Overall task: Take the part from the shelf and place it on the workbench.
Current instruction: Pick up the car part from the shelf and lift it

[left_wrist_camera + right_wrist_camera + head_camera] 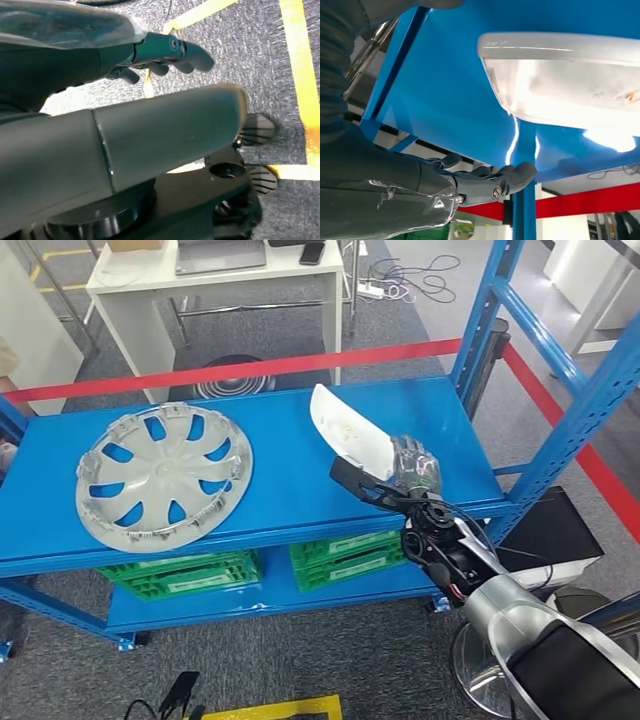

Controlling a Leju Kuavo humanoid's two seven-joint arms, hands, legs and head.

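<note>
White mirror cover [349, 432] sits on the blue shelf [279, 455], at 3 o'clock of the hubcap [164, 476]. Your right hand [411, 468] is at its near end, fingers [516, 175] extended together, not visibly holding it. Wrap fully before lifting; left hand [166, 52] hangs loosely curled, holding nothing.

You see the white glossy plastic part [349, 430], elongated and curved, lying on the blue metal shelf [279, 470], right of a silver wheel cover.

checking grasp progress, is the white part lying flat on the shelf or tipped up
Tipped up: in the head view the white part slants, its near end at the right robot hand, far end raised over the blue shelf.
</note>
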